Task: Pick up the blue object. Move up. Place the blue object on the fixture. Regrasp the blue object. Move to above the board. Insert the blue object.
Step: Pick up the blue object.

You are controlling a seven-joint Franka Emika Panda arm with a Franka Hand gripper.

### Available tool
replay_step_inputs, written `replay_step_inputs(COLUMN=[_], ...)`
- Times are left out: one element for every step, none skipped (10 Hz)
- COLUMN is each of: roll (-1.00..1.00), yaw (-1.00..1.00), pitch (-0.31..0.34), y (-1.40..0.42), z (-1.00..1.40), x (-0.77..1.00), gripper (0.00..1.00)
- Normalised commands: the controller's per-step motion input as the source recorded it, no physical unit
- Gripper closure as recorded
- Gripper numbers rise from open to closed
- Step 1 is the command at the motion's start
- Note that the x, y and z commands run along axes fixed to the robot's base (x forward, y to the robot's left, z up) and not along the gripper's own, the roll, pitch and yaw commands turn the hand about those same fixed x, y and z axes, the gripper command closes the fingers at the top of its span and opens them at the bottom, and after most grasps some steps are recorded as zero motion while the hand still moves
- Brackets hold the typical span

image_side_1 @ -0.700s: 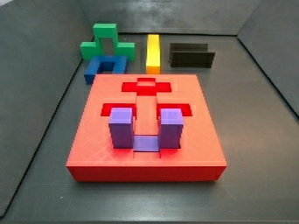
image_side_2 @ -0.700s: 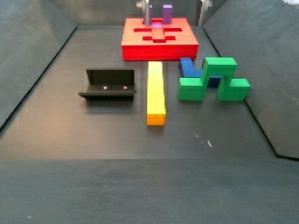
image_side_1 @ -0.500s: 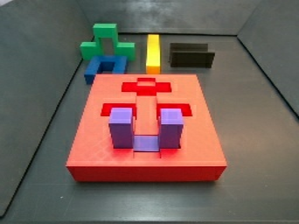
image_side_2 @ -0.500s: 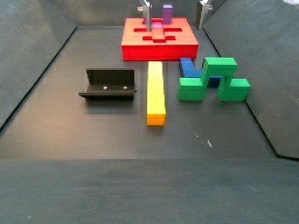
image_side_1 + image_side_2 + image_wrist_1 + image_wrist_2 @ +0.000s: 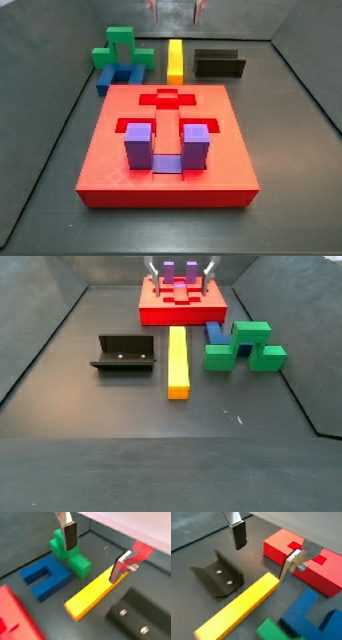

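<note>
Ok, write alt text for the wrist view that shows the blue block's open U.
The open, empty hand hangs above the yellow bar, its fingers apart. The blue object lies on the floor beside the green block, with the fixture and the red board at the edges.

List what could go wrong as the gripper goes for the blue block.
The gripper hangs open and empty above the yellow bar, not the blue object, so it might descend on the wrong piece. The green block sits tight against the blue object, so a finger could nudge it.
</note>
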Motion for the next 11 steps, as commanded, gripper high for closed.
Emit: replay_step_inputs(roll=[0.11,0.14,0.13,0.11,0.06,0.07,0.04,0.08,0.02,0.0,0.02], yaw=[0.04,0.03,0.07,0.07,0.0,0.0,0.0,0.0,0.0,0.0,0.0], pitch=[-0.103,-0.111,-0.134,-0.144,-0.119,-0.09,-0.103,-0.073,-0.077,-0.089,-0.074], y=[-1.0,-1.0,-1.0,-0.84,-0.33,0.0,0.05,0.03,0.02,0.0,0.0], z=[-0.62,-0.69,-0.57,-0.46,-0.4,-0.41,-0.45,-0.43,-0.41,-0.41,-0.38], x=[-0.23,-0.29,-0.35,-0.27,-0.14,-0.25,-0.32,-0.35,-0.48,-0.42,-0.26], gripper=[0.0,0.0,0.0,0.0,0.0,0.0,0.0,0.0,0.0,0.0,0.0])
